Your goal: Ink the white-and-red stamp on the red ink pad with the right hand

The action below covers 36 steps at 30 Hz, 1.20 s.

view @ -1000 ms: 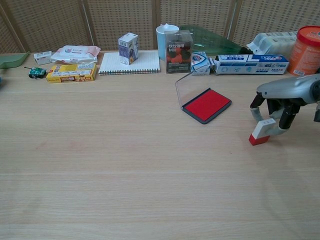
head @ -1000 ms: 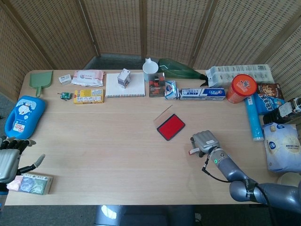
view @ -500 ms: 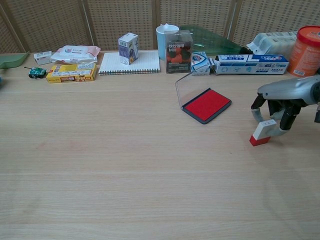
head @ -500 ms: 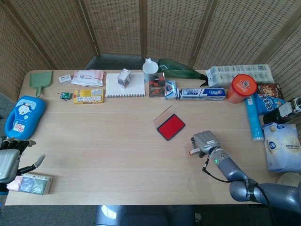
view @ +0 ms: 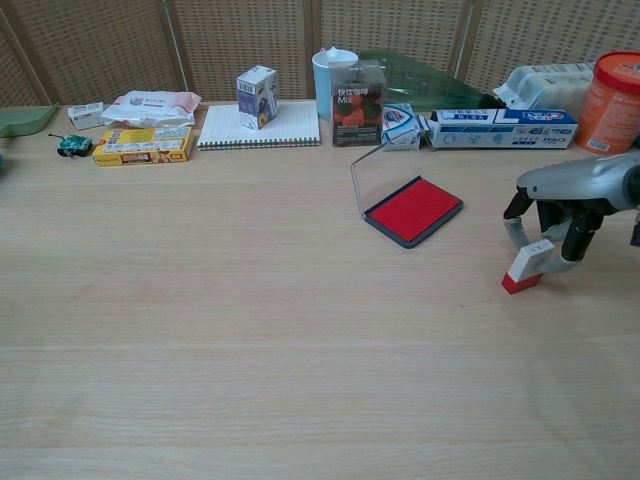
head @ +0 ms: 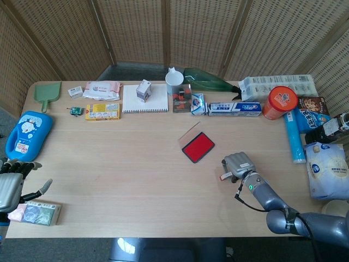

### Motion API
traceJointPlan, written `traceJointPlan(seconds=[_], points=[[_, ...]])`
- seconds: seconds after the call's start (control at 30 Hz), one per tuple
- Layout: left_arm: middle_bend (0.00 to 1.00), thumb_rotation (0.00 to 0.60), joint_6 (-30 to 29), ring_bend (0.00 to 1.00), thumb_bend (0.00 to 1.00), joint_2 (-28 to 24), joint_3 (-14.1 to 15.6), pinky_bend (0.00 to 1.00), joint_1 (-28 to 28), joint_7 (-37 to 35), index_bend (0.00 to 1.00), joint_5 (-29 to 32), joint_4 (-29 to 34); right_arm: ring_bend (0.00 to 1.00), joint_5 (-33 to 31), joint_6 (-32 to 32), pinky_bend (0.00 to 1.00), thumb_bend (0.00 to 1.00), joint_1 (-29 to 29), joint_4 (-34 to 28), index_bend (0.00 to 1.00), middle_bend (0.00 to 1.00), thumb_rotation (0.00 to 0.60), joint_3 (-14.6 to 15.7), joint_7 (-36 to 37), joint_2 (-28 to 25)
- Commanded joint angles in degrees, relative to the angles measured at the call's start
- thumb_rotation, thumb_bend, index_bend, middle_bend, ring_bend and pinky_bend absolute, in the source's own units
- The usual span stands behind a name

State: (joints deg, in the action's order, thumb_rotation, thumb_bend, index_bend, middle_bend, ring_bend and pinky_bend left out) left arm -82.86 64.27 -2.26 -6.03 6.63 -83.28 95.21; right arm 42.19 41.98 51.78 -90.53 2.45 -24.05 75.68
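Stamp, small block with white body and red base, tilted, its red end touching the pale wooden counter towards the right edge; gripped from above between the curled fingers of the right robot hand, grey metal with pale grey fingertips, also seen in the head view. Ink pad, flat red rectangle in a dark tray with its clear lid raised upright along one side, lying near the stamp but apart from it, nearer the counter's middle. Left robot hand, grey, at the left edge near the front corner, fingers spread and holding nothing. Blue cartoon-printed case along the left edge. Spiral notebook with white pages by the far edge, carrying a small upright carton. Yellow flat box, white cup, long toothpaste box and orange cylindrical tub ranged along the far edge.
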Motion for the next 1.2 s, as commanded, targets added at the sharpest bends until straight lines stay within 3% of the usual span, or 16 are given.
traceJointPlan(seconds=[0.03,0.7,1.2], points=[[0.38,0.128,0.0,0.27,0.22,0.0,0.0,0.16,0.0,0.0,0.31,0.0,0.0,1.00,0.0,0.1,1.00,0.34,-0.1,-0.1,0.53,1.00,0.600,0.0,0.1,0.0],[0.38,0.128,-0.1,0.27,0.22,0.0,0.0,0.16,0.1,-0.5,0.30,-0.2,-0.3,1.00,-0.3,0.1,1.00,0.28,-0.2,-0.7,0.36,1.00,0.600,-0.2,0.3,-0.7],[0.38,0.129,-0.6,0.27,0.22,-0.2,0.0,0.16,0.4,-0.6,0.28,-0.1,-0.2,1.00,2.9,0.9,1.00,0.26,-1.5,-7.4,0.34,1.00,0.600,-2.0,4.3,-6.9]])
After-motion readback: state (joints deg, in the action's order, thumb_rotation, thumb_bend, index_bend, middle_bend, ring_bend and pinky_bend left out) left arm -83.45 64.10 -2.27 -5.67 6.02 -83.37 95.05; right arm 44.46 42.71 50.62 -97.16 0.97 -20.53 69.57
